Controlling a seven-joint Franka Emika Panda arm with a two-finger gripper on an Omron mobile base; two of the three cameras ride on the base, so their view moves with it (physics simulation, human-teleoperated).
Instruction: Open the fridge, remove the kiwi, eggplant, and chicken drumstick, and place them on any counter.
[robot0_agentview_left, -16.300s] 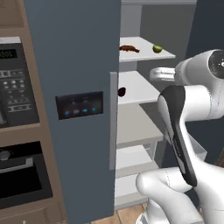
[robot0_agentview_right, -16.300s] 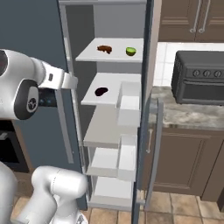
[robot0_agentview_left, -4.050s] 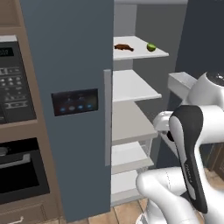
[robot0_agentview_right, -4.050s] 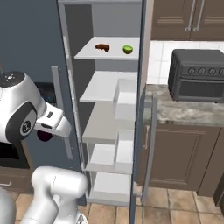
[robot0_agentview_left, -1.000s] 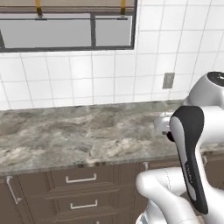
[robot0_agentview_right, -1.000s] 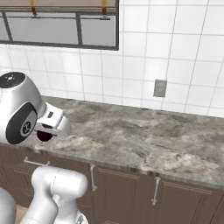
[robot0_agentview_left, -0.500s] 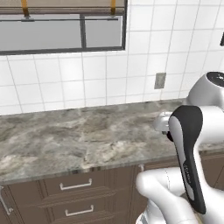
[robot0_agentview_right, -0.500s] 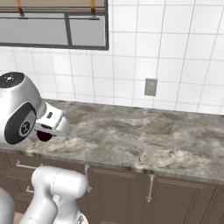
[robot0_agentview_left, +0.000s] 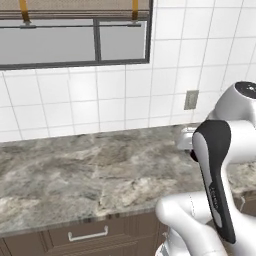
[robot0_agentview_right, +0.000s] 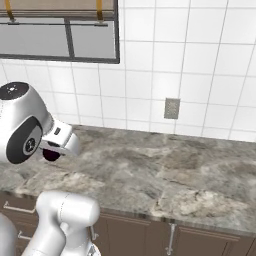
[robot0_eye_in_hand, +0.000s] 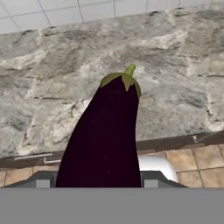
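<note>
The eggplant is glossy and dark purple with a green cap, and it stands up between the fingers in the hand view. My gripper is shut on it, held close to my body above the front edge of the counter. The eggplant shows as a dark patch under the white hand in the right base view, and as a sliver behind the forearm in the left base view. The marbled counter spreads out ahead, and its top lies beyond the eggplant's tip. The fridge, kiwi and chicken drumstick are out of view.
A white tiled wall with an outlet rises behind the counter. A window sits at the upper left. Dark brown drawers with metal handles run under the worktop. Tan floor tiles show below the counter edge.
The fridge seen earlier is gone and the counter now faces me, so the base has turned. Over the last second the picture shifts only slightly. The eggplant stays in the gripper.
</note>
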